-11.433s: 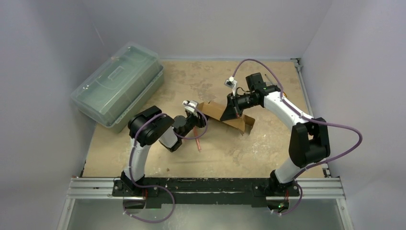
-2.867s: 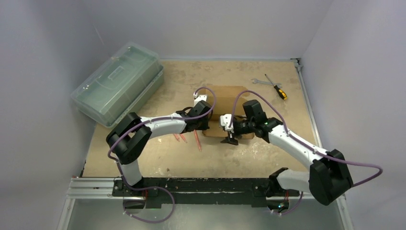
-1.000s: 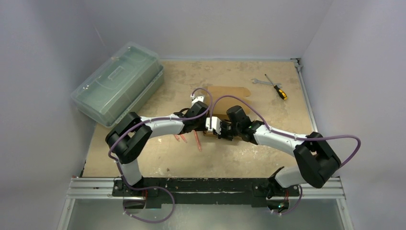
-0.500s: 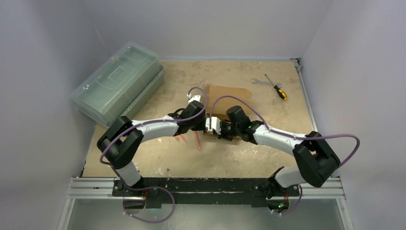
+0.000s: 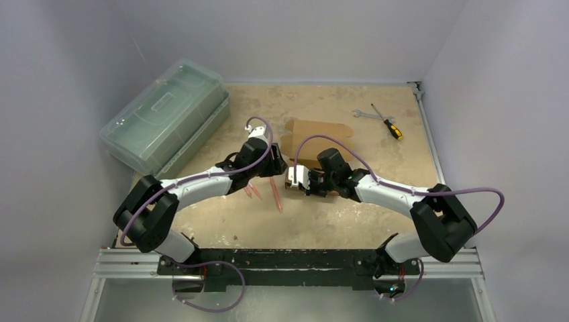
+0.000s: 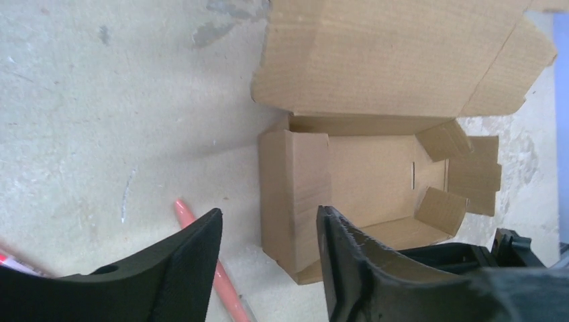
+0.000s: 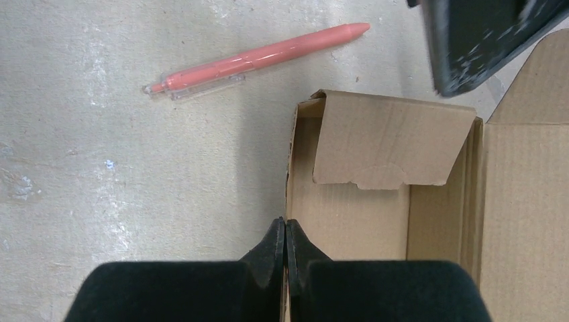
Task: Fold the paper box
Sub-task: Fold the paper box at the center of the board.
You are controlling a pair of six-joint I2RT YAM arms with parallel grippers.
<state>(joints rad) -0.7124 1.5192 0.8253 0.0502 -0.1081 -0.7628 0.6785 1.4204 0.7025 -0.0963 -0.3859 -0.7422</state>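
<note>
The paper box [image 5: 319,131] is a brown cardboard carton lying open on the table, its lid flap spread flat behind it. In the left wrist view the paper box [image 6: 362,178] shows one end flap folded inward. My left gripper [image 6: 268,213] is open and empty, hovering just left of that end, apart from it; from above the left gripper [image 5: 272,169] sits beside the carton. My right gripper [image 7: 286,228] is shut on the carton's thin near side wall; the paper box [image 7: 362,221] interior lies to its right. From above the right gripper [image 5: 300,188] is at the carton's near edge.
Pink pens [image 5: 276,196] lie on the table left of the carton; one pink pen [image 6: 201,261] passes under my left fingers, and a pink pen [image 7: 258,59] shows ahead of the right gripper. A green translucent case [image 5: 164,117] stands back left. A screwdriver [image 5: 388,124] and wrench [image 5: 362,114] lie back right.
My left gripper has opened and drawn back to the left, away from the carton's end. The right gripper has stayed shut on the near wall.
</note>
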